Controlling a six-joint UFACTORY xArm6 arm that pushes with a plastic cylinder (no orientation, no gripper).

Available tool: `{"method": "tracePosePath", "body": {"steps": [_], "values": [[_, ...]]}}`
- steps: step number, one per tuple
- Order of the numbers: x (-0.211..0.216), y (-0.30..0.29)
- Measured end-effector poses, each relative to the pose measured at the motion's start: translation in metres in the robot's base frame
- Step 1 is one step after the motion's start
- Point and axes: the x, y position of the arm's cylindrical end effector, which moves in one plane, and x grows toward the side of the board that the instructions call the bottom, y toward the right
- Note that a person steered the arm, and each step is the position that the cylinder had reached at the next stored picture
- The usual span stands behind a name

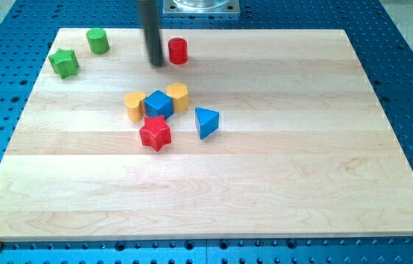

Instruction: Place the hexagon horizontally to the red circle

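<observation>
Tip: my tip (155,64) rests on the far part of the wooden board (279,183), just left of the red cylinder, with a small gap between them.
Jaws: the rod carries none, so there is nothing to be apart, together or clamped.
Red cylinder: the red circle of the task (178,50) stands upright near the far edge, a little left of the board's middle.
Hexagon: the yellow hexagon block (178,97) sits nearer than the red cylinder and almost straight below it in the view, touching the blue cube on its right side.
Blue cube: the blue cube (158,104) lies in the middle of the cluster, between the two yellow blocks.
Other yellow block: a yellow block (134,105), shape unclear, touches the cube's left side.
Red star: the red star (155,133) lies just near of the cube.
Blue triangle: the blue triangle (206,122) lies right of the star, apart from the cluster.
Green pieces: a green cylinder (97,40) and a green star (64,63) sit at the far left corner, near each other.
Table: a blue perforated table (411,88) surrounds the board.
</observation>
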Motion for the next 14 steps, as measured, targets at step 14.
{"method": "tracePosePath", "body": {"steps": [14], "values": [[0.086,0.095]]}}
